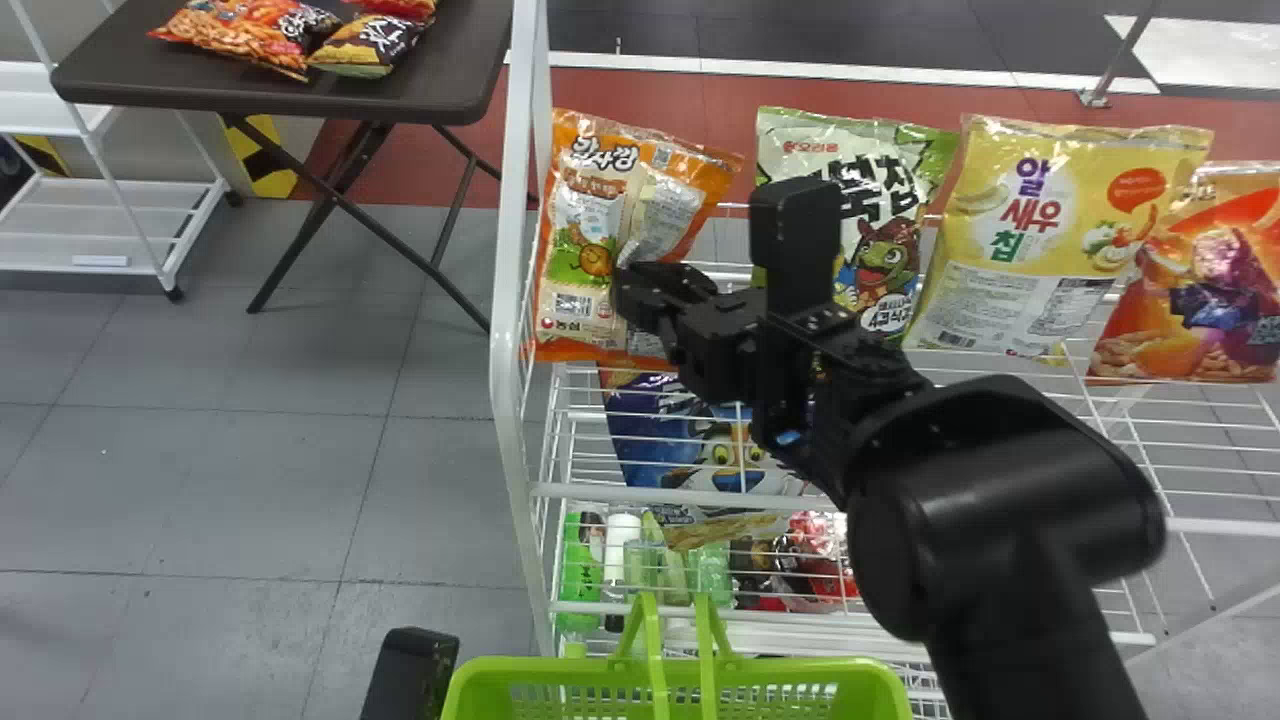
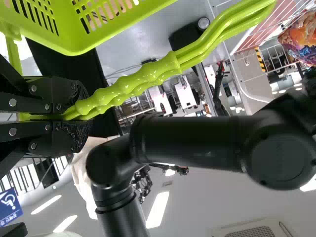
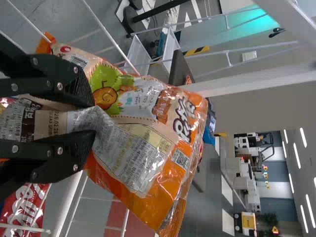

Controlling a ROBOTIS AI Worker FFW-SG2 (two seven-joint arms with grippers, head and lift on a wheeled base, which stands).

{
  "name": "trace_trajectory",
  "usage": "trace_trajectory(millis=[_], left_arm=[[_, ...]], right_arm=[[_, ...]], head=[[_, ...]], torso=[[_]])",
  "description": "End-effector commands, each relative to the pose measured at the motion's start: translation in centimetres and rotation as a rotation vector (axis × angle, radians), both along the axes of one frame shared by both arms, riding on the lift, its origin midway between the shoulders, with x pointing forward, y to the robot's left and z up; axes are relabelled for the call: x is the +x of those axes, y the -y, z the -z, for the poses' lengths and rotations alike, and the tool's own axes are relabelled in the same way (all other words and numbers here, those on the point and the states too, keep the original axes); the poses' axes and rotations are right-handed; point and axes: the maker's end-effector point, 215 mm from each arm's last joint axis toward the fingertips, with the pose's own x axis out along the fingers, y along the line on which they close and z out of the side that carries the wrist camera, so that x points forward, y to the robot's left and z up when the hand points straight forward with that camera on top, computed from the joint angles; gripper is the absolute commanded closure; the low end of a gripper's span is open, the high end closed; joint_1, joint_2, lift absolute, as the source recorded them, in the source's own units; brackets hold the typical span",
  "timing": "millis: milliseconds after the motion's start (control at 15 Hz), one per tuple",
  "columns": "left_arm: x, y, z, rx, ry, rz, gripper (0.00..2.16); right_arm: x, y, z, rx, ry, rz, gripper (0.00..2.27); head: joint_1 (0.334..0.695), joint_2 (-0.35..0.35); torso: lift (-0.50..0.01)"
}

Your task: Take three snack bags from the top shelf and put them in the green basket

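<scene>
- Orange and glossy, the snack bag [image 1: 585,235] is standing on the wire top shelf [image 1: 690,496] in the head view; the green basket [image 1: 790,668] is hanging ready below;
- Left wrist: the left gripper [image 2: 79,117] is clamping ribbed plastic handles [image 2: 138,81], steadying the load;
- Right wrist: the right gripper [image 3: 94,118] is apparently pinching crinkled film [image 3: 113,140] for lifting.

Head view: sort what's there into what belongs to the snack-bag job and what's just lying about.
For the job:
- green basket, handles gripped by the left gripper
- orange snack bag, right gripper at it
- green bag, yellow bag, red-orange bag: likely candidates

Just lying about:
- snack bags on the folding table
- blue bag and bottles lower down
</scene>
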Motion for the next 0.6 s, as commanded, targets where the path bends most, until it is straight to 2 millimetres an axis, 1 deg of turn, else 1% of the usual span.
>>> trace_trajectory(millis=[0, 67, 133, 200, 267, 400, 467, 533], left_arm=[[0.1, 0.0, 0.0, 0.003, 0.002, -0.003, 1.17], [0.1, 0.0, 0.0, 0.004, 0.005, -0.004, 1.17], [0.2, 0.0, 0.0, 0.005, 0.007, -0.006, 1.17], [0.3, 0.1, 0.0, 0.006, 0.010, -0.006, 1.17], [0.3, 0.3, -0.1, 0.008, 0.013, -0.005, 1.17], [0.5, 0.4, 0.2, 0.019, 0.020, -0.008, 1.17], [0.6, 0.6, 0.4, 0.021, 0.023, -0.012, 1.17], [0.6, 0.7, 0.4, 0.020, 0.023, -0.013, 1.17]], right_arm=[[-2.9, 1.6, -2.0, 0.009, 0.011, 0.010, 2.08], [-4.2, 3.2, -2.8, -0.004, 0.024, 0.024, 2.08], [-5.9, 5.1, -3.2, -0.023, 0.027, 0.045, 2.08], [-7.6, 6.7, -4.6, -0.046, 0.050, 0.061, 2.08], [-9.3, 8.5, -5.1, -0.075, 0.052, 0.077, 2.08], [-13.6, 12.2, -5.0, -0.133, -0.010, 0.106, 2.08], [-15.3, 13.6, -4.9, -0.146, -0.040, 0.113, 2.08], [-17.3, 14.6, -4.4, -0.158, -0.094, 0.113, 2.08]], head=[[0.695, -0.040], [0.695, -0.046], [0.695, -0.069], [0.695, -0.092], [0.695, -0.116], [0.695, -0.186], [0.695, -0.256], [0.695, -0.292]], torso=[[-0.040], [-0.040], [-0.040], [-0.040], [-0.040], [-0.040], [-0.040], [-0.040]])
